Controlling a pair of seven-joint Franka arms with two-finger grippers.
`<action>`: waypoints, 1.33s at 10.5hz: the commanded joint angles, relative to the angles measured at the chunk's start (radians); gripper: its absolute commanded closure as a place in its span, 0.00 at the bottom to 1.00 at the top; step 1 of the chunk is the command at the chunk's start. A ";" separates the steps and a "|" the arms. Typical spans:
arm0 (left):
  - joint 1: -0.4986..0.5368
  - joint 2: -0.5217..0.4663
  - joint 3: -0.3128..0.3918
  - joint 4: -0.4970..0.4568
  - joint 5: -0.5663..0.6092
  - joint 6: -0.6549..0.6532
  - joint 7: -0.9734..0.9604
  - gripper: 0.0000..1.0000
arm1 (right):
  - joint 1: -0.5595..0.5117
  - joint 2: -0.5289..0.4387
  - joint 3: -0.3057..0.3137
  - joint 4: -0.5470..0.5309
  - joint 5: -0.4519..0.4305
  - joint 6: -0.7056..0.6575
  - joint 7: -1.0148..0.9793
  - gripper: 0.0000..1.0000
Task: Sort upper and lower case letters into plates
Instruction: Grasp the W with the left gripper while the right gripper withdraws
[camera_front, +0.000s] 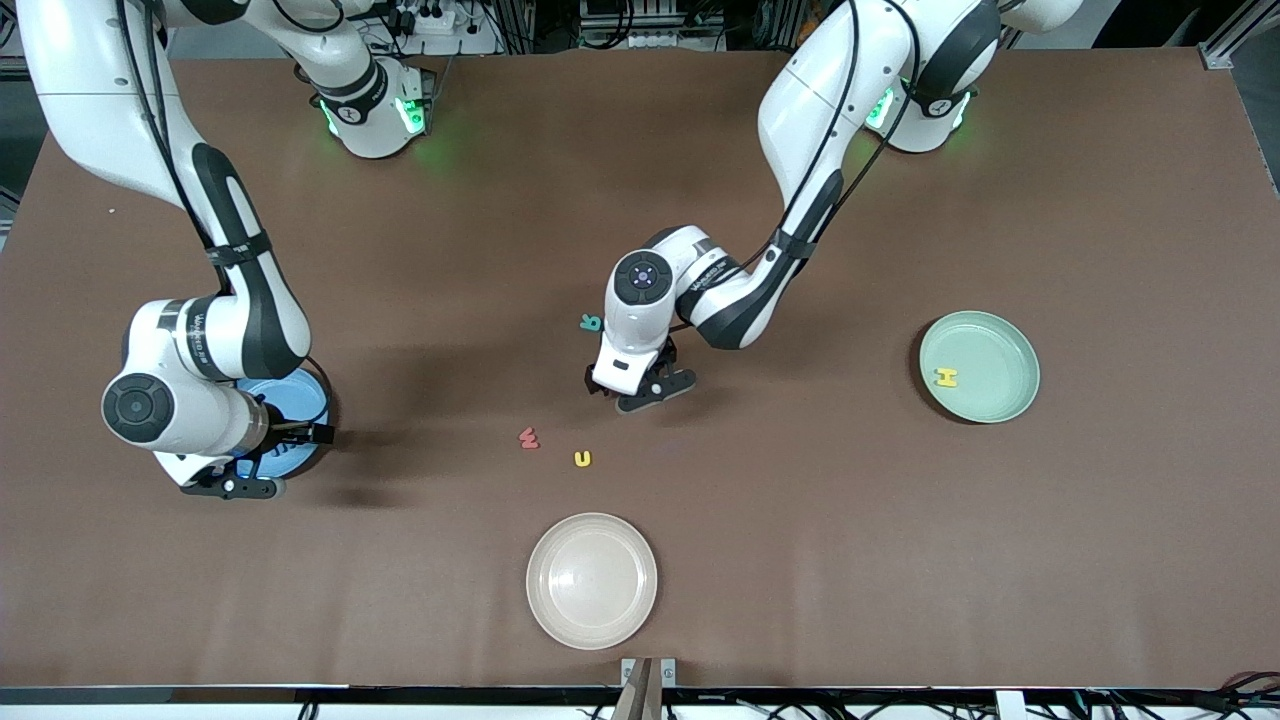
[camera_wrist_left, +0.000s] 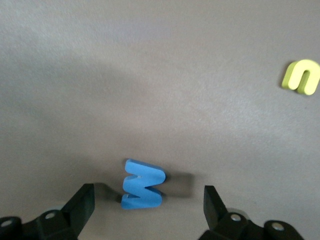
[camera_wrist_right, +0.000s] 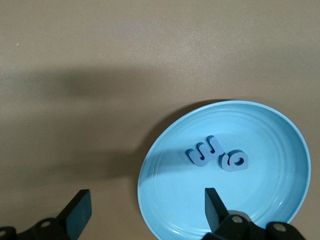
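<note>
My left gripper is open and low over the middle of the table. A blue letter lies on the table between its fingers, touching neither. A yellow letter and a red letter lie close together. A teal letter lies farther from the front camera than those two. The mint green plate holds a yellow H. My right gripper hangs open over the rim of the sky blue plate, which holds two blue letters.
A cream-white plate stands empty near the table's front edge. Brown table cloth covers the whole surface. The right arm's wrist and gripper hide much of the sky blue plate in the front view.
</note>
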 joint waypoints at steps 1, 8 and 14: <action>-0.015 0.025 0.018 0.045 -0.003 -0.001 -0.004 0.24 | -0.002 -0.014 0.008 -0.015 -0.006 -0.004 0.002 0.00; -0.013 0.032 0.018 0.047 -0.003 -0.001 -0.016 0.91 | 0.042 -0.014 0.011 -0.006 -0.005 -0.016 0.028 0.00; 0.140 -0.130 -0.017 0.027 -0.028 -0.413 0.182 0.97 | 0.202 0.012 0.010 0.135 0.122 -0.007 0.112 0.00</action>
